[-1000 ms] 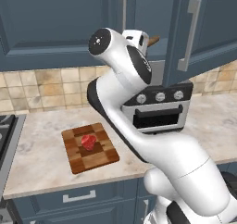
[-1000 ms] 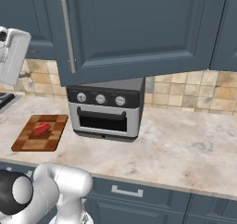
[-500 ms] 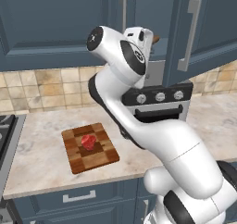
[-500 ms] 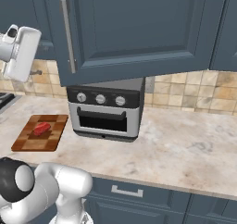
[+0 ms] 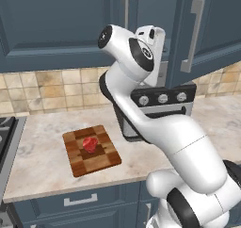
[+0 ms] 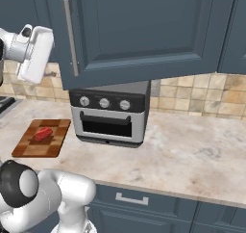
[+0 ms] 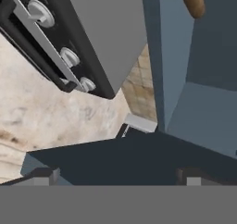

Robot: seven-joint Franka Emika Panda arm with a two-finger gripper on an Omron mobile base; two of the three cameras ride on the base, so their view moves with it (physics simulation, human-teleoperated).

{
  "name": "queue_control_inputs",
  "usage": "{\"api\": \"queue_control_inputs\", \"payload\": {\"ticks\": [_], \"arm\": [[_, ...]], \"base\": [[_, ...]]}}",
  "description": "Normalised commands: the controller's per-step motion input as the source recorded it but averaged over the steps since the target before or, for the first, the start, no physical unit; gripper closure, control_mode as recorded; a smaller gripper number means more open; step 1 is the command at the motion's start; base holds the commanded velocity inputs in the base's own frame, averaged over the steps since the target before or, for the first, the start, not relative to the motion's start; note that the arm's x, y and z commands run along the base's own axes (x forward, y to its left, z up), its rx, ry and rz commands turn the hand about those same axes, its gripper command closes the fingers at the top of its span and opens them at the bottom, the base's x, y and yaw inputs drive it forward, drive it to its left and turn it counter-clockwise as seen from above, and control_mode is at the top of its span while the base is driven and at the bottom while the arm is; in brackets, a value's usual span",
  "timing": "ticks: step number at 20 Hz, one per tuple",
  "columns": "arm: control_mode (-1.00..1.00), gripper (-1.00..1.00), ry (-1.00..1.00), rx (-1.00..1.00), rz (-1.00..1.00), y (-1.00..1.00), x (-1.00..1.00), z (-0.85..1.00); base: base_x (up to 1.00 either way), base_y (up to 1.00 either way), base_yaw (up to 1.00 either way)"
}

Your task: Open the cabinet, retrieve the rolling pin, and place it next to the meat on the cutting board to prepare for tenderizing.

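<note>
standing open: cabinet (image 6: 144,30), one panelled door swung out over the toaster oven (image 6: 109,112), but only partly, so step one is not yet done. rolling pin (image 7: 192,0): one brown wooden end visible in the hand view, inside the cabinet, not yet gripped. gripper (image 7: 115,176): raised near the open cabinet, fingers (image 7: 44,176) spread wide apart, holding nothing. meat (image 5: 90,144): red lump resting near the middle of the cutting board. cutting board (image 5: 101,161): checkered wood, flat on the desk (image 5: 42,166), left of the oven, bare wood free on each side of the meat. remaining, by judgement: open the door wider, reach in, take the pin, carry it down, lay it beside the meat.
</note>
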Motion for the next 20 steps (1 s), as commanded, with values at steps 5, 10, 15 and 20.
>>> {"api": "queue_control_inputs", "payload": {"ticks": [5,10,15,20], "arm": [[-1.00,-1.00,0.03,-0.04,-0.07,-0.64,-0.16,0.00],[-1.00,-1.00,0.00,0.00,-0.07,-0.88,-0.76,0.00],[-1.00,-1.00,0.00,0.00,-0.09,-0.79,-0.93,0.00],[-1.00,-1.00,0.02,0.00,-0.11,-0.80,-0.41,0.00]], "base": [[0.00,0.00,0.00],[0.00,0.00,0.00],[0.00,0.00,0.00],[0.00,0.00,0.00]]}}
